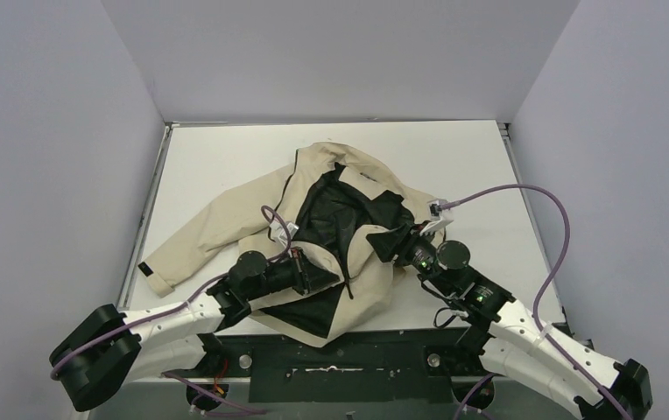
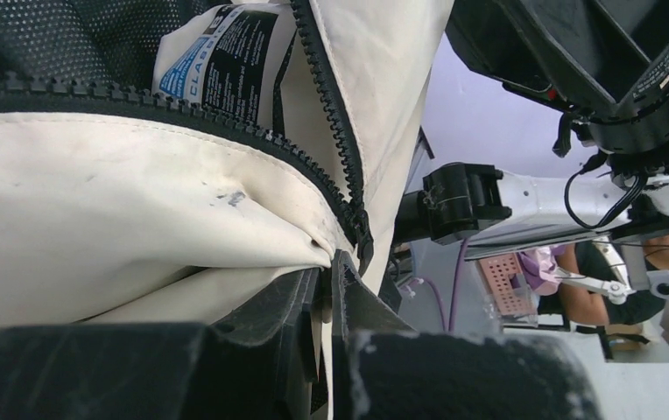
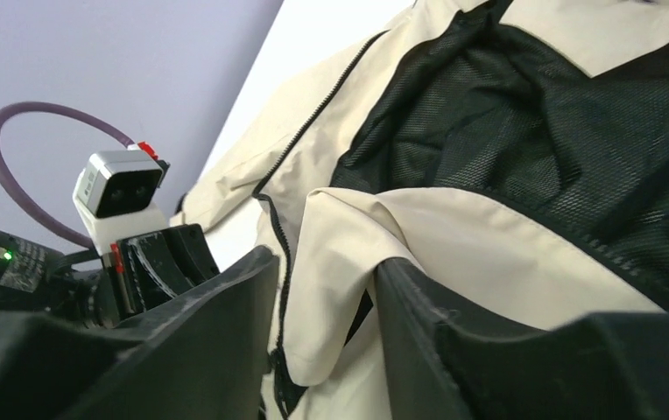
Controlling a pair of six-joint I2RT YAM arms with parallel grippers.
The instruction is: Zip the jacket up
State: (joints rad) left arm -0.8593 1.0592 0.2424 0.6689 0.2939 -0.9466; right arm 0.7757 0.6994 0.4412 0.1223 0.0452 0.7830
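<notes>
The beige jacket lies spread on the white table, its front open and the black lining showing. My left gripper is shut on the beige front edge of the jacket, right beside the lower end of the dark zipper, where both rows of teeth meet. My right gripper hovers at the other front panel. Its jaws stand open in the right wrist view, with a loose beige fold hanging between them, not pinched. The zipper's open teeth run up past it.
Grey walls close in the table on three sides. A purple cable loops over the right arm. A printed label is sewn inside the jacket. One sleeve stretches toward the table's left edge.
</notes>
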